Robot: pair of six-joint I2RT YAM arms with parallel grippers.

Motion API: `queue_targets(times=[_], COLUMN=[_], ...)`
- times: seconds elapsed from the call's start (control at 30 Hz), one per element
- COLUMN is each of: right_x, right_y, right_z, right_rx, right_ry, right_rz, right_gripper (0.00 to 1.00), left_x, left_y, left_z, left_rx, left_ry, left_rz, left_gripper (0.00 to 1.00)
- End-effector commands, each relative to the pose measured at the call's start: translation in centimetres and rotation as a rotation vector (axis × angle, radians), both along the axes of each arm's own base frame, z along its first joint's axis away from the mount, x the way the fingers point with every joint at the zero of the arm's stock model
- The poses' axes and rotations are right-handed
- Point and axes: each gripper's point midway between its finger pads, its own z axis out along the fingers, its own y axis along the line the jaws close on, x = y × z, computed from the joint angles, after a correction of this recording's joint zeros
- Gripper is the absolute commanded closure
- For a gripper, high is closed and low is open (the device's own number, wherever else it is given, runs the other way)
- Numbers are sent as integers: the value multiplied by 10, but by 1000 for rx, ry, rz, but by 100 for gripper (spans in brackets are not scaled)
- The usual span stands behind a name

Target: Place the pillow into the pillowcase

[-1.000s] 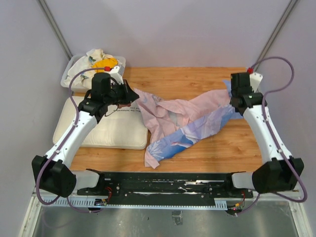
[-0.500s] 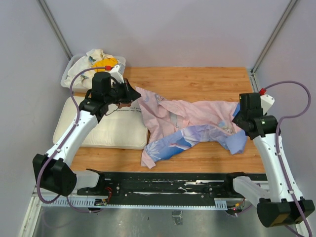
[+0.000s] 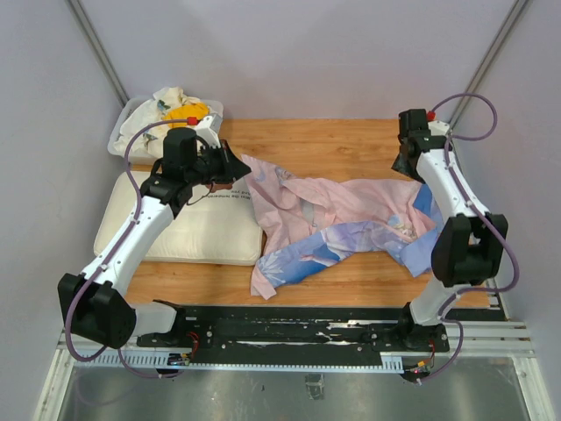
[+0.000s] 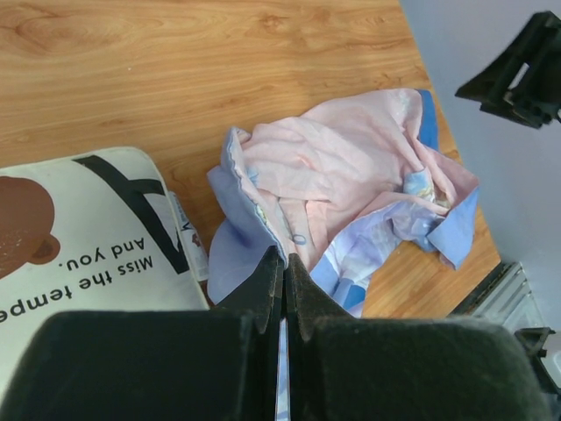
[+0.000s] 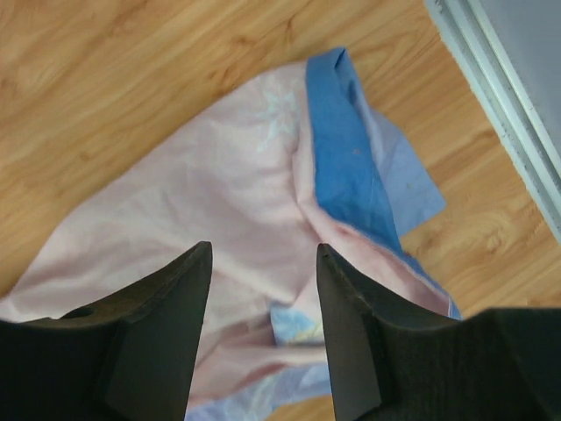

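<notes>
- Wooden counter point(image 3: 333, 140) boxed in by plain grey walls; a white bin point(image 3: 118, 140) with a cloth bundle point(image 3: 175, 105) sits off the 11 o'clock corner.
- Pillow point(image 3: 197, 232) lies flat at 9 o'clock, bear print up, outside the case.
- Pillowcase point(image 3: 351, 206) is crumpled from centre out to 3 o'clock, mostly pink side up with blue showing at the edges. Its near-left edge touches the pillow.
- Left end effector point(image 4: 283, 263) is clamped on a fold of the pillowcase at its 10 o'clock end, right beside the pillow's corner.
- Right end effector point(image 5: 263, 250) has its fingers spread and empty, and hangs above the blue-hemmed corner at the 2 o'clock end.
- My read: the insertion hasn't started, and I can't find the mouth in that heap.
- Risk: I can't tell how many layers the left pinch holds. If it holds both, it pins the opening shut.
- Risk: the right takes a closed corner instead of the hem, so spreading only stretches the cloth.
- Risk: that thin pinch slips under a hard pull, or the drag shoves the pillow toward the 9 o'clock edge.
</notes>
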Motion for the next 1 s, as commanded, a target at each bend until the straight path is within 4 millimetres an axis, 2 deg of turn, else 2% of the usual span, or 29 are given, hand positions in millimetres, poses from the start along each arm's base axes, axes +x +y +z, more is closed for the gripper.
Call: queue_targets(times=[0.0, 0.1, 0.2, 0.33, 0.47, 0.63, 0.77, 0.8, 0.87, 0.97], right_x=[29, 40, 49, 46, 46, 47, 52, 54, 55, 54], right_y=[-52, -73, -88, -104, -114, -104, -84, -81, -76, -77], right_z=[-10, -26, -50, -79, -103, -131, -140, -140, -144, -143], right_rx=[-67, -89, -78, -54, -1, 111, 214, 230, 249, 238], right_ry=[20, 83, 164, 274, 312, 366, 357, 352, 349, 350], right_rz=[-157, -221, -244, -282, -299, -284, -264, -256, -241, -236], right_gripper=[46, 41, 40, 39, 37, 37, 39, 45, 71, 98], left_x=[-2, -1, 1, 4, 6, 10, 11, 11, 11, 12], left_y=[2, 3, 3, 2, 2, 0, 0, 0, 1, 2], left_z=[10, 9, 8, 8, 4, 0, -1, -1, -1, -1], left_rx=[-17, -4, 1, 3, 8, 6, 9, 11, 11, 14], left_ry=[-32, -33, -33, -32, -25, -15, -13, -13, -15, -16], left_rz=[-9, -3, -2, -4, -4, -6, -5, -4, -3, 6], left_gripper=[100, 100, 100, 100, 100, 100, 100, 100, 100, 100])
